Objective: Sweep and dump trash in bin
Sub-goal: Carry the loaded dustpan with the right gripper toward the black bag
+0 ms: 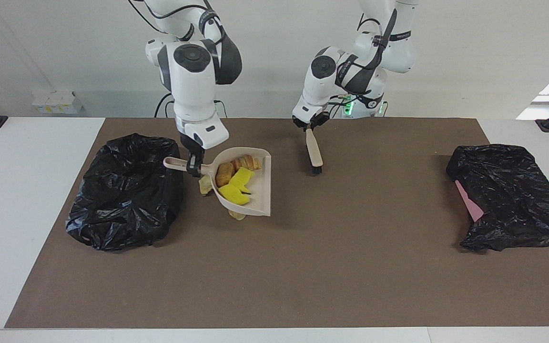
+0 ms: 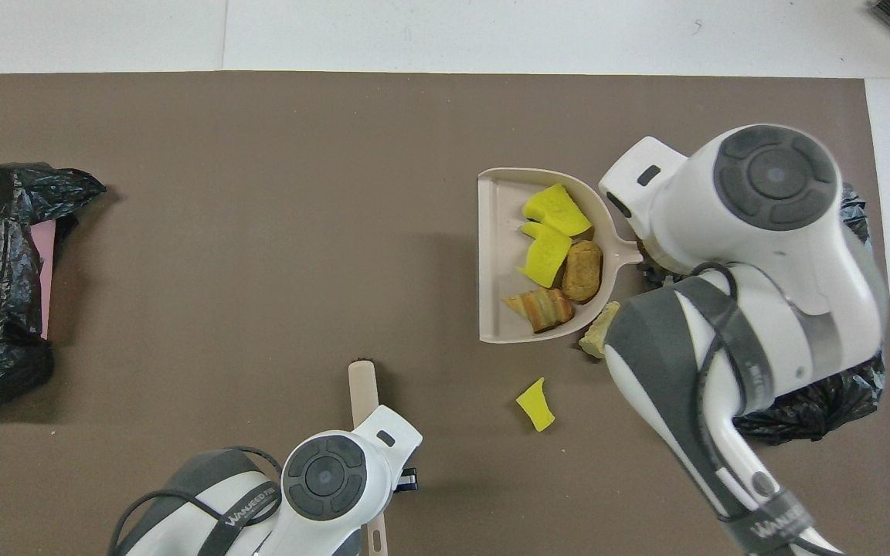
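Observation:
My right gripper [image 1: 193, 166] is shut on the handle of the beige dustpan [image 1: 261, 193], which is raised over the mat next to the black-bagged bin [image 1: 127, 190] at the right arm's end. In the pan [image 2: 501, 255] lies trash: two yellow sponge chunks [image 2: 549, 235] and two brown pastry pieces [image 2: 582, 270]. Loose trash stays on the mat: a tan piece [image 2: 598, 333], a yellow chunk [image 2: 535, 404], and a pastry piece [image 1: 237, 215] peeking from under the pan. My left gripper [image 1: 309, 127] is shut on the brush [image 1: 313, 152], bristles down above the mat.
A second black-bagged bin [image 1: 508, 195] with a pink wall showing lies at the left arm's end. The brown mat [image 1: 303, 267] covers the white table. The brush handle [image 2: 362, 386] points toward the robots.

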Controlling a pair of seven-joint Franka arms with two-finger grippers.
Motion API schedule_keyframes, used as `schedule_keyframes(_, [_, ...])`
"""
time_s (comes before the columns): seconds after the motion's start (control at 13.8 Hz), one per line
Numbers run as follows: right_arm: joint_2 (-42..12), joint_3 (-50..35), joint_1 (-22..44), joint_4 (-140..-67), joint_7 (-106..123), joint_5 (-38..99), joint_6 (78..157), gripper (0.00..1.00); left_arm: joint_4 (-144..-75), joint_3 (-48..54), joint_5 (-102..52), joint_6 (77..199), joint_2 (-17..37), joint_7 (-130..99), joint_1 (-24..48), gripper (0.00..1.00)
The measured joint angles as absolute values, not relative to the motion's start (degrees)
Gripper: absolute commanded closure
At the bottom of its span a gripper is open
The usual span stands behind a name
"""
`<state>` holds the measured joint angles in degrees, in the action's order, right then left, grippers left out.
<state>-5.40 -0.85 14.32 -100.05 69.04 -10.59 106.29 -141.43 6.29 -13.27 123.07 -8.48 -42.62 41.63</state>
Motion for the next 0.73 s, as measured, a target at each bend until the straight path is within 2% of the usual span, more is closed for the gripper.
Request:
schedule_keyframes(0.07, [-4.46, -0.84, 12.36, -100.18, 71.44, -10.58, 105.97, 1.00, -141.43, 6.29, -13.59, 123.44, -7.88, -42.61, 41.70, 0.54])
schedule_keyframes(0.15, [-3.67, -0.82, 10.41, -100.30, 73.78, -10.58, 105.61, 1.00, -141.40, 6.28, -13.69, 123.79, -7.63, -42.61, 41.70, 0.01])
schedule_keyframes(0.58, [-1.67, -0.70, 1.05, -100.81, 84.79, -10.58, 103.12, 1.00, -139.79, 5.32, -13.80, 123.56, -7.56, -42.70, 41.10, 0.00])
schedule_keyframes(0.73, [-1.67, -0.60, -2.61, -101.10, 88.68, -10.62, 103.12, 1.00, -137.13, 4.96, -13.80, 122.89, -7.44, -42.83, 38.06, 0.00])
